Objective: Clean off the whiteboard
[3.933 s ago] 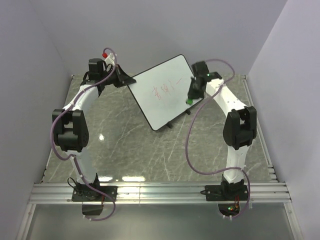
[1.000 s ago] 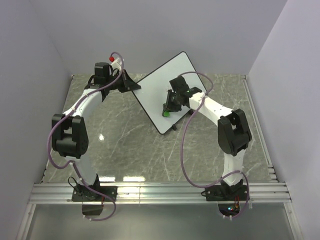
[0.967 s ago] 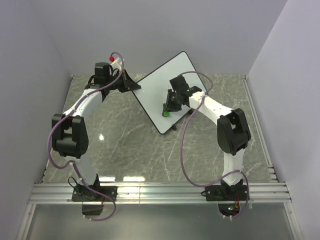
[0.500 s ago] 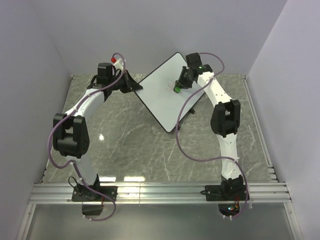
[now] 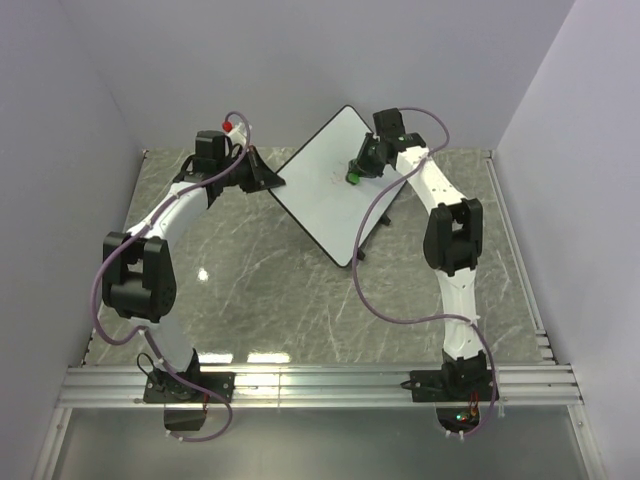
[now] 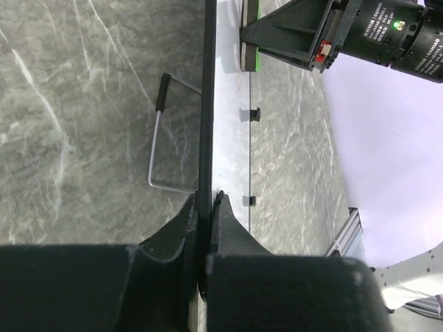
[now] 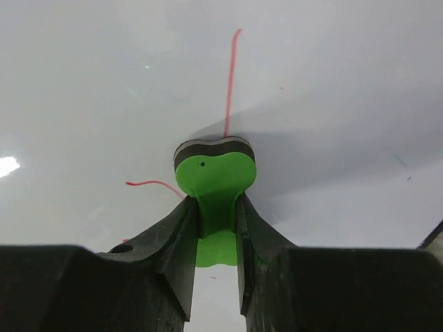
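Right gripper [image 7: 218, 207] pins eraser [image 7: 214, 169] (on whiteboard [image 7: 104, 83]).

At the far edge of the grey marble table [image 5: 250, 270], the left gripper [image 5: 270, 181] holds the black-rimmed white whiteboard [image 5: 325, 200]; the right gripper [image 5: 356, 175] presses a green eraser block [image 5: 353, 180] against it.

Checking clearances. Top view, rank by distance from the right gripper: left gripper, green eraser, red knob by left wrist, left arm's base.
1. Green eraser, held in the right gripper.
2. Left gripper, on the whiteboard's left edge.
3. Red knob, back left.
4. Left arm's base, near edge.
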